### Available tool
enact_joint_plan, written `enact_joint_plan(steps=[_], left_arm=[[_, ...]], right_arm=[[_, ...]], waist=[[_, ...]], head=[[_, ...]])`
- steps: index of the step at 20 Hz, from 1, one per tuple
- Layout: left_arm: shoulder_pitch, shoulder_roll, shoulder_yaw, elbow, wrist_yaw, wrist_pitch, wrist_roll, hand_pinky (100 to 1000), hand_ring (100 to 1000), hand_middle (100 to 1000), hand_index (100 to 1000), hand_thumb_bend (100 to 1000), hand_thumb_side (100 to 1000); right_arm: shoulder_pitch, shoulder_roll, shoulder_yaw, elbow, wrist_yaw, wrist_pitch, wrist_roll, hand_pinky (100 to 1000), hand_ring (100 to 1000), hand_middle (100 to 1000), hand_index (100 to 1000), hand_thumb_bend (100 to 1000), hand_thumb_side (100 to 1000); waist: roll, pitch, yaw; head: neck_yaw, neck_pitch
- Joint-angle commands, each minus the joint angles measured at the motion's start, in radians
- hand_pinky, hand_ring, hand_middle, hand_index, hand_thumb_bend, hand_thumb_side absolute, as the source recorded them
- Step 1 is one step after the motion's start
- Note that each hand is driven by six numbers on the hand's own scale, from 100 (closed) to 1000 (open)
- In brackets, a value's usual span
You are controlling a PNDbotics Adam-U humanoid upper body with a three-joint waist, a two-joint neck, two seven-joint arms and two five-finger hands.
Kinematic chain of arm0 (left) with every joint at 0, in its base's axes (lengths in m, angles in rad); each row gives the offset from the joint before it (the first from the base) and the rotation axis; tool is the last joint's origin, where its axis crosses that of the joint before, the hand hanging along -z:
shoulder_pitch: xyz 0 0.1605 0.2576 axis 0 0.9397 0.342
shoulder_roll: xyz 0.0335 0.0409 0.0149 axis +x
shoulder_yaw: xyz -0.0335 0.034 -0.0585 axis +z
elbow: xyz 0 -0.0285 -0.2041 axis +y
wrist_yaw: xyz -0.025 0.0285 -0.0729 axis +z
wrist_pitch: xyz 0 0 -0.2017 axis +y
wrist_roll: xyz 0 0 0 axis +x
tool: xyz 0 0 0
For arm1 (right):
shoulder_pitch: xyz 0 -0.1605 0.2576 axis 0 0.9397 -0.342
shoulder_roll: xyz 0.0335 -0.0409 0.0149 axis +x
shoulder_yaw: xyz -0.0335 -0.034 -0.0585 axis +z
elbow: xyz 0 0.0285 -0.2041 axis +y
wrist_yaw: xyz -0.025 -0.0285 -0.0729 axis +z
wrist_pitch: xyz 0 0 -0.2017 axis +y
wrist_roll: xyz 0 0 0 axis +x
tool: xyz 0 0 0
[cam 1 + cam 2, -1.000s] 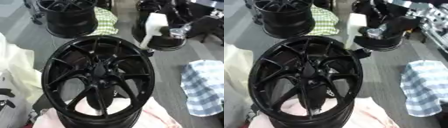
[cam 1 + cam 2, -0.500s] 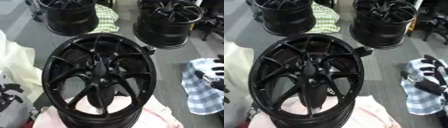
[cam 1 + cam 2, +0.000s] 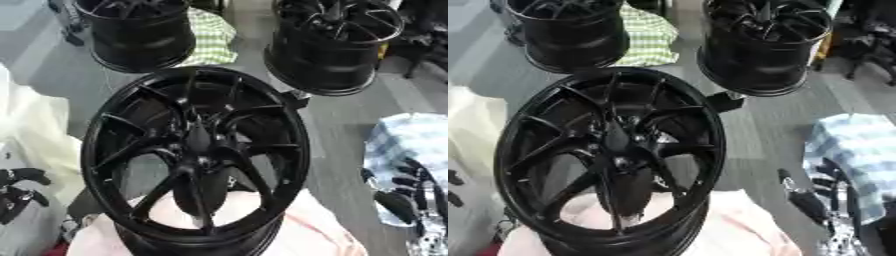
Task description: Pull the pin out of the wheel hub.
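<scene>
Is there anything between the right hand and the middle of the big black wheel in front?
Nothing visible stands between them. The right hand is low at the right edge over the blue checked cloth, with only bare grey floor across to the wheel. I cannot make out the pin at the hub.

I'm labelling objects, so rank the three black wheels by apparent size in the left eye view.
1. Near wheel, by far the largest, though it is also closest to the camera.
2 and 3. Far right wheel and far left wheel: they look alike and both are cropped by the top edge, so no ranking.
</scene>
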Motion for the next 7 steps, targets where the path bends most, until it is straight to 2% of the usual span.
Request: enact_joint_plan(steps=[1, 7], left_arm=[[-0.008, 0.011, -0.002, -0.006, -0.005, -0.021, -0.014, 556, 100, 634, 775, 108, 1000], [-0.003, 0.007, -0.004, 0.01, -0.022, -0.028, -0.014, 555, 100, 634, 774, 109, 1000]], right_arm=[[-0.007, -0.005, 0.012, 0.015, 0.029, -0.021, -0.019, 709, 696, 746, 893, 482, 283], [-0.015, 0.001, 0.022, 0.026, 0.018, -0.043, -0.074, 694, 666, 717, 879, 450, 263]], waist=[[0.003, -0.007, -0.003], [0.003, -0.002, -0.012]], head=[[-0.006, -0.002], [0.009, -0.002]])
